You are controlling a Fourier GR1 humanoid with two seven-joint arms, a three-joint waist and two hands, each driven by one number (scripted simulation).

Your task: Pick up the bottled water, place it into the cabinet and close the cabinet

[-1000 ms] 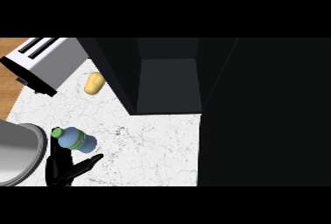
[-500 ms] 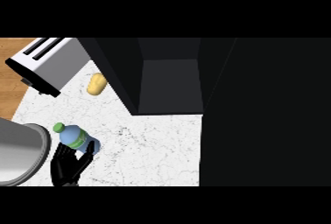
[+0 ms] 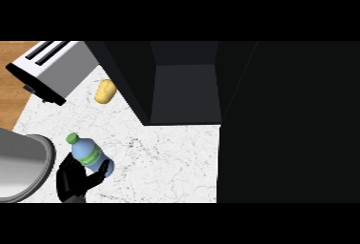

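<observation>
The black hand (image 3: 76, 180) at the lower left, about seven o'clock, had its fingers curled round the lower end of the bottled water (image 3: 87, 156), whose green cap pointed toward eleven o'clock over the white bench (image 3: 169, 162). The open dark cabinet (image 3: 184, 90) stood toward twelve o'clock, with a toaster (image 3: 49, 66) and a yellow bread roll (image 3: 105, 91) at ten o'clock

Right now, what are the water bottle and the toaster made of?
The pale blue water bottle with a green cap and label looks like see-through plastic, judging by its tinted, glossy body. The boxy white-grey toaster with two dark slots looks like brushed metal or painted plastic; its matte, even shell leaves that open.
</observation>
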